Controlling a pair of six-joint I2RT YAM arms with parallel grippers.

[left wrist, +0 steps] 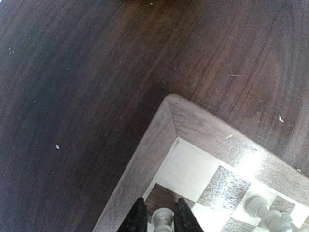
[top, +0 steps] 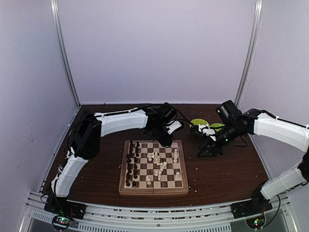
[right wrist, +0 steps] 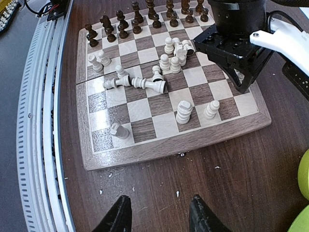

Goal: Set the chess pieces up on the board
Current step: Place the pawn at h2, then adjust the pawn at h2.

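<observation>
Near a corner of the board (left wrist: 145,159), left end effector (left wrist: 160,205) sits narrow around a white piece (left wrist: 163,218), grip unclear; right end effector (right wrist: 159,215) wide, empty. Probably light, tippy: pinch mid-stem.

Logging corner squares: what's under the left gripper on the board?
A cream chess piece stands between the fingers of the left gripper, near the board's corner. Its base is cut off by the frame; whether the fingers touch it is unclear.
</observation>
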